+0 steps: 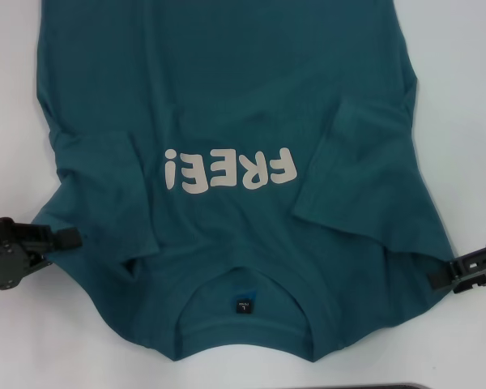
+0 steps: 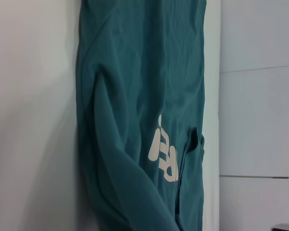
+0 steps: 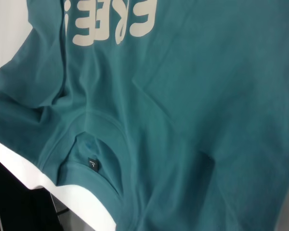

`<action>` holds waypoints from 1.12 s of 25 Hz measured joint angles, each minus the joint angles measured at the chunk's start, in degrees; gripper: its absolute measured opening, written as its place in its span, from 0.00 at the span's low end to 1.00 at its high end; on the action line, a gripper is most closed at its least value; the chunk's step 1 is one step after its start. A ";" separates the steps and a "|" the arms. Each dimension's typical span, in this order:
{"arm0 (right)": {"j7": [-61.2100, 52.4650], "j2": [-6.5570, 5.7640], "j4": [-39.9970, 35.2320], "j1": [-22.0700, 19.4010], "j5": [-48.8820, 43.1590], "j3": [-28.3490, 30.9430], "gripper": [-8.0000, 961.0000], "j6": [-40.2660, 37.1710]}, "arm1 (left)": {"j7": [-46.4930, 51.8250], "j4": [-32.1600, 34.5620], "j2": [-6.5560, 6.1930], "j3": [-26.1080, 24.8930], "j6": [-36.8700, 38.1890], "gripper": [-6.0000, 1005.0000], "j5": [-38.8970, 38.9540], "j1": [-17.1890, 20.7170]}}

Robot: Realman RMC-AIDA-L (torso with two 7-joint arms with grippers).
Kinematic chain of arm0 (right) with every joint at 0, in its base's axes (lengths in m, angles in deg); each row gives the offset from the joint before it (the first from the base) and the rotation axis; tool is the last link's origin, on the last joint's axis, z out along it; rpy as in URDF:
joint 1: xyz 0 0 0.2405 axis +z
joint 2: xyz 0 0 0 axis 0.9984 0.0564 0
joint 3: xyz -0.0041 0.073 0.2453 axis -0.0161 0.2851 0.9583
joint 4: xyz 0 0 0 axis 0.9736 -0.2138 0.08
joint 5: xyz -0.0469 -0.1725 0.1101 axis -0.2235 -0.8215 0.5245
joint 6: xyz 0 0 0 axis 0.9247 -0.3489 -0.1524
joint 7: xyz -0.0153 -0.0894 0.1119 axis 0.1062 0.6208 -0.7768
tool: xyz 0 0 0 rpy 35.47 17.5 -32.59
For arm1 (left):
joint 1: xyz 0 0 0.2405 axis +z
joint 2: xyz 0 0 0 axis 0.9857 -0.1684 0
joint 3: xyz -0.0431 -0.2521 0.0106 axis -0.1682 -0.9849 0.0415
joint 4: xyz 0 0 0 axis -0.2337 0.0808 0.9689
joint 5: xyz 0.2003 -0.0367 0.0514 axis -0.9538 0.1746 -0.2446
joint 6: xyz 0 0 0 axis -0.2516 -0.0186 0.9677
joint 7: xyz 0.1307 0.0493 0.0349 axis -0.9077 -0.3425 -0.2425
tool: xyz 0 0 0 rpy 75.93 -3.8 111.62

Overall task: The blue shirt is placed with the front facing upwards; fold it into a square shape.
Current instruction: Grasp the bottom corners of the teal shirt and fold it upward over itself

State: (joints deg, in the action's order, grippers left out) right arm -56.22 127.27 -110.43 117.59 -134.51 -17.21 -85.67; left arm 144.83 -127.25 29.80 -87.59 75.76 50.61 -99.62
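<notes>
Both sleeves of the blue shirt (image 1: 227, 105) are lying folded inward; body folds remain. Left gripper (image 1: 61, 237) and right gripper (image 1: 462, 271) are flanking it at the frame's lower edges, grip unclear

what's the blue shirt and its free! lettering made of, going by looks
The blue shirt looks like soft matte cotton-type knit: it creases and drapes without shine. The FREE! lettering looks like a flat cream print, smooth-edged, probably ink or vinyl.

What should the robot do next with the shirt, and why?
Probably lift both shoulders and fold them away over the lettering. The left tool and right tool sit at the blue shirt shoulder edges, both sleeves already folded inward.
</notes>
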 joint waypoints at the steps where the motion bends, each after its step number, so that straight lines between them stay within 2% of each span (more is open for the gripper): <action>1: -0.12 -0.14 0.00 -0.04 -0.03 0.05 0.72 0.13 | 0.00 0.00 0.00 0.00 -0.01 0.02 0.00 0.01; 5: -0.46 -0.20 -0.01 -0.09 0.01 0.54 0.71 1.36 | -0.02 -0.01 0.00 0.00 0.00 0.02 0.00 0.06; 12: -0.51 1.55 0.39 0.31 0.82 0.82 0.70 3.25 | -0.03 -0.08 0.00 -0.09 0.14 0.02 0.00 0.04; 15: -0.50 1.89 0.43 0.32 2.46 0.92 0.70 3.42 | -0.09 -0.03 0.00 -0.10 0.15 0.02 0.00 -0.02; 22: -0.75 1.49 0.02 -0.25 3.28 2.74 0.69 3.67 | -0.19 0.00 0.00 -0.09 0.15 0.02 0.00 -0.09; 28: -0.47 1.43 -0.15 -0.42 1.60 1.55 0.68 3.45 | -0.11 0.02 0.00 -0.09 0.15 0.02 0.00 -0.18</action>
State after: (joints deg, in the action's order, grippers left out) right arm -56.70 128.70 -110.58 117.17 -132.91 -15.66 -82.22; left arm 144.72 -127.24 29.80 -87.68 75.91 50.61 -99.80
